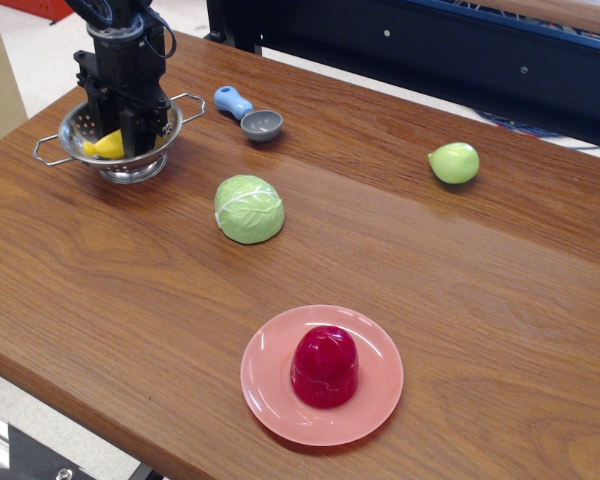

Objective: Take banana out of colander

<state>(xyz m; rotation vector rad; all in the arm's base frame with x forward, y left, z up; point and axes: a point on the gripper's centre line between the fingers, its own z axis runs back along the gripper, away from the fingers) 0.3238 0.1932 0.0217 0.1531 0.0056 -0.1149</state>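
One black gripper reaches down into the colander at the far left of the wooden table, fingers closed in narrow around the banana. Only the left end of the banana shows, bright yellow, poking out from behind the fingers; it lies inside the bowl, low against the inner wall. Whether the fruit is lifted off the steel or resting on it cannot be told from this angle. Colander sits upright on its ring base, one wire handle pointing toward the table's left edge, the other just beyond the gripper on the right. Just beside that right handle lies a small grey scoop with a blue handle, bowl facing up. Nearer the table's middle, a pale green cabbage, well apart from the colander. Far right, a round light-green fruit alone. Near the front edge, a pink plate carrying a dark red domed object at its centre.
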